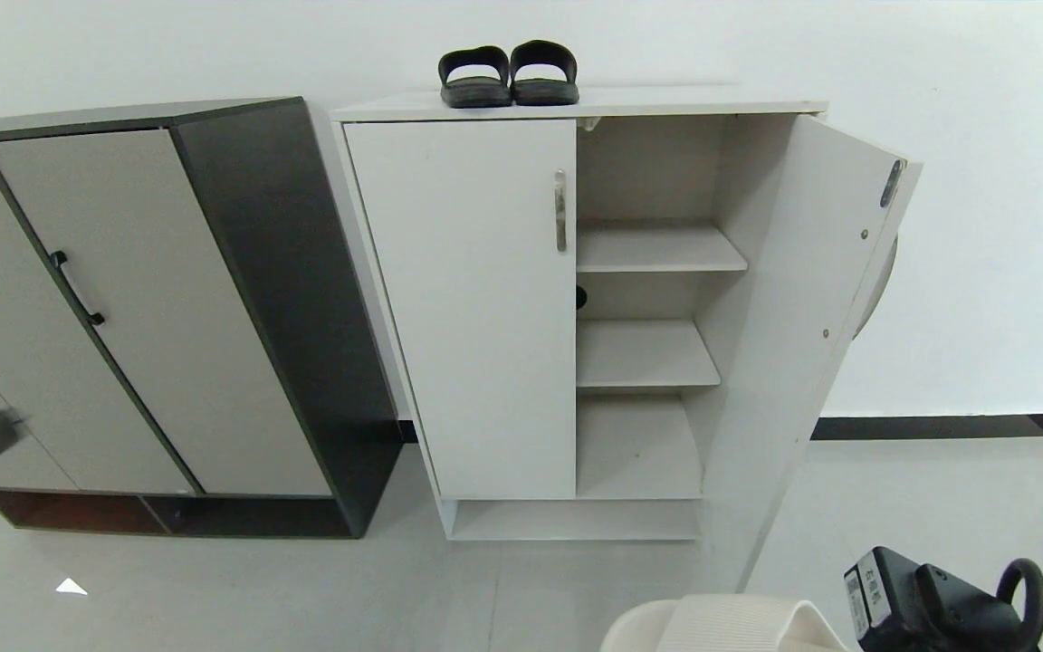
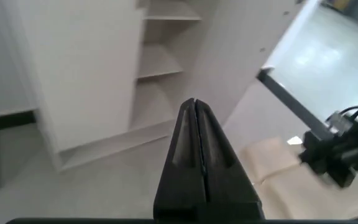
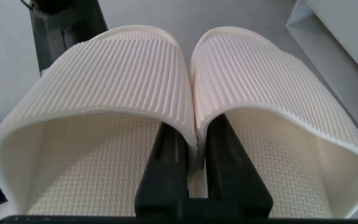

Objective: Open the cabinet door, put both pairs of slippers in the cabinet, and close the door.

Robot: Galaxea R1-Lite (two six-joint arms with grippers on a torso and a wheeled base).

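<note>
Stowing step: the cream slippers [image 3: 135,81] are pinched by their adjoining straps between the narrowed jaws of the right gripper [image 3: 194,162], the left gripper [image 2: 194,109] is closed on nothing, and a carry onto a shelf [image 1: 644,358] of the open white cabinet [image 1: 458,299] ahead of the jaws is called for.

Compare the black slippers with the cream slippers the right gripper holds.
Colour: the black slippers are dark, the cream slippers pale.
Place: the black slippers stand on the white cabinet's top; the cream slippers hang low before it.
Hold: the black slippers lie free; the right gripper clamps the cream slippers, a finger in each.
Shared: both are slide pairs, side by side, outside the cabinet.
</note>
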